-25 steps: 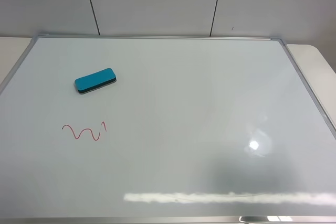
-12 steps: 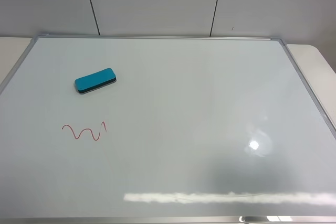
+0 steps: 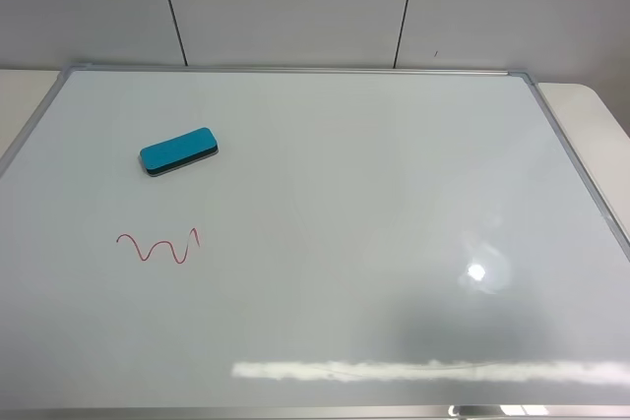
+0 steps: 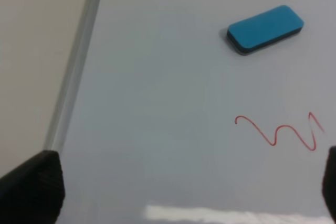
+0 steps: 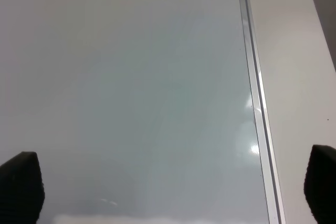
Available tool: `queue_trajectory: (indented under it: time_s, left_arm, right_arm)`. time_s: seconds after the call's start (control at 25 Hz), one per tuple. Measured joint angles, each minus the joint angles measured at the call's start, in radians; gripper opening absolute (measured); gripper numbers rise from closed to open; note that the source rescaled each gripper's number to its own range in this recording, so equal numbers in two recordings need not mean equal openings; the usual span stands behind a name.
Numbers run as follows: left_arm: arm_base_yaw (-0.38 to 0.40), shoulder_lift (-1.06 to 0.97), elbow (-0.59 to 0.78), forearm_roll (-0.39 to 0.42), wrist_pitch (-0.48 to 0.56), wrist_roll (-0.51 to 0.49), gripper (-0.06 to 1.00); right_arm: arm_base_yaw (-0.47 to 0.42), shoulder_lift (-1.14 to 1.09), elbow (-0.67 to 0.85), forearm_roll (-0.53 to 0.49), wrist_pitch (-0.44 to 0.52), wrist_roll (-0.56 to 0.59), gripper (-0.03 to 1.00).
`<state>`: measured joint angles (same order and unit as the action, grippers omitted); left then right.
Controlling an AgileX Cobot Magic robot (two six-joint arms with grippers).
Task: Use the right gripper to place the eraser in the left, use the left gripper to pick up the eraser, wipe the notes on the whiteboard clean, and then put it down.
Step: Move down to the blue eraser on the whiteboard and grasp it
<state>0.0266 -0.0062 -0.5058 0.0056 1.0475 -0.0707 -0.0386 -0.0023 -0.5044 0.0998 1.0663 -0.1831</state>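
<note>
The turquoise eraser (image 3: 178, 151) (image 4: 265, 29) lies flat on the left part of the whiteboard (image 3: 345, 243), black felt down. Below it runs the red squiggle of notes (image 3: 158, 247) (image 4: 278, 131). Neither arm shows in the exterior high view. In the left wrist view my left gripper (image 4: 184, 190) is open, its black fingertips (image 4: 31, 187) wide apart at the frame edges, above the board short of the notes and eraser. In the right wrist view my right gripper (image 5: 170, 190) is open over bare board near the right frame (image 5: 257, 103), holding nothing.
The board's silver frame (image 3: 295, 70) runs along the back, and a cream table surface (image 3: 591, 105) lies beyond the right edge. A grey panelled wall (image 3: 295, 7) stands behind. Light glare (image 3: 476, 271) marks the board's lower right.
</note>
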Motion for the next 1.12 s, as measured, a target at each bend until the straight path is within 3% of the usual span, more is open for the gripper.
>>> queue_trajectory:
  time_s: [1.12]
  left_arm:
    - [0.0, 0.0, 0.0, 0.0, 0.0, 0.0, 1.0]
  right_arm:
    - [0.0, 0.0, 0.0, 0.0, 0.0, 0.0, 1.0]
